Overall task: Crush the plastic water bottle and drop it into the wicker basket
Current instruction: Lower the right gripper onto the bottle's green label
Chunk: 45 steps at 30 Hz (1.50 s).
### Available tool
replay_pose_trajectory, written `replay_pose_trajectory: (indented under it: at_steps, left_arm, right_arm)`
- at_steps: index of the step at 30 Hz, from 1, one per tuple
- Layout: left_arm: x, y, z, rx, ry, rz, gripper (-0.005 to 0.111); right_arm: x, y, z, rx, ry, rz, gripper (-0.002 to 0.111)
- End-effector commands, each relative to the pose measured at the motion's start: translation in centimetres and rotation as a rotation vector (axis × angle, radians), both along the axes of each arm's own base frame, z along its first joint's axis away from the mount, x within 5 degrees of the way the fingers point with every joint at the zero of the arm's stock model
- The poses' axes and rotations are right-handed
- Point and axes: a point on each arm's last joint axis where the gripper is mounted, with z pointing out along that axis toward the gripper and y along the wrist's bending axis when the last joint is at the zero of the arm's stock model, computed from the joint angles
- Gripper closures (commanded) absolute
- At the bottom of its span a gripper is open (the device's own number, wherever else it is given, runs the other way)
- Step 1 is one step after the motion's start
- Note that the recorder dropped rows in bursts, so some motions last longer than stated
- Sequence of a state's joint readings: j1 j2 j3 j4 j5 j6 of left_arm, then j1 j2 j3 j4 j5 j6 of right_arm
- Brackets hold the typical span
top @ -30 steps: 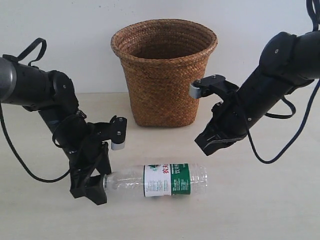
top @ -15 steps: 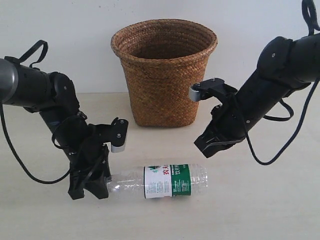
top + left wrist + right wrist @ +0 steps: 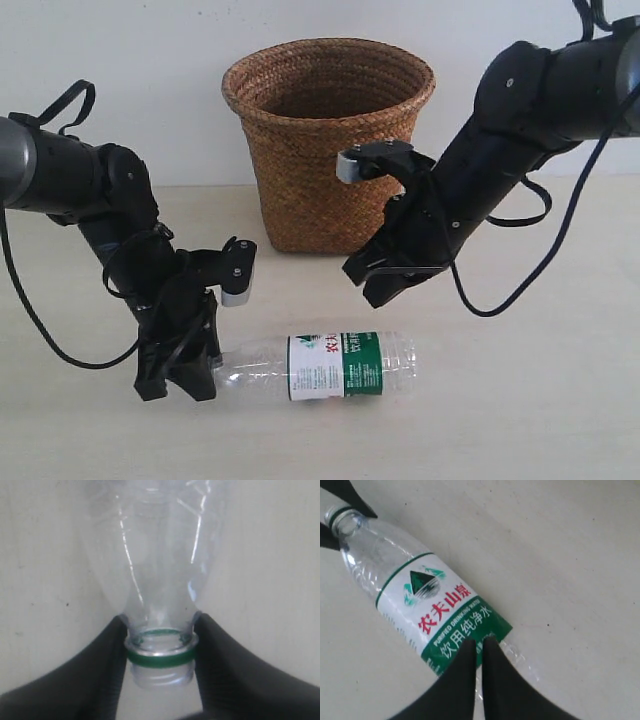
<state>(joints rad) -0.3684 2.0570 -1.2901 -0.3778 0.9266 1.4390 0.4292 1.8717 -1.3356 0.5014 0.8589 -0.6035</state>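
Left tool (image 3: 160, 652) clamped on neck of bottle (image 3: 330, 365), lying on bench (image 3: 530, 400) before basket (image 3: 328, 150). Right tool (image 3: 479, 672) narrow, nearly closed, gripping nothing, poised above bottle.

Clear labelled bottle (image 3: 335, 365) lying sideways, wicker basket (image 3: 320, 170) upright behind

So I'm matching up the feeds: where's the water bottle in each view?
Exterior: bottle lying low centre.
Left wrist: fills the middle, neck at the bottom.
Right wrist: diagonal from upper left to bottom centre.
Shared landmark: the left pincer at its neck.
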Motion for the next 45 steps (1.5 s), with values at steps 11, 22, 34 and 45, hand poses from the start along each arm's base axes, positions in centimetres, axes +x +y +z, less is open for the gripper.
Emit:
replay_pose_trajectory:
  at_steps: [11,22,34,45]
  left_arm:
    - [0.0,-0.4,0.3,-0.024,0.01,0.019,0.103]
    - [0.1,-0.5,0.3,-0.04,0.004,0.036,0.103]
    - [1.0,-0.1,0.1,0.019,-0.068,0.168,0.103]
    - [1.2,-0.2,0.2,0.007,-0.079,0.197,0.103]
  right_arm:
    - [1.4,0.6,-6.5,-0.04,0.13,-0.057,0.108]
    - [2.3,0.9,-7.5,-0.083,0.167,-0.023,0.108]
    - [0.8,0.4,2.2,-0.002,0.04,-0.028,0.108]
    - [2.2,2.2,-3.8,0.038,0.109,-0.036,0.108]
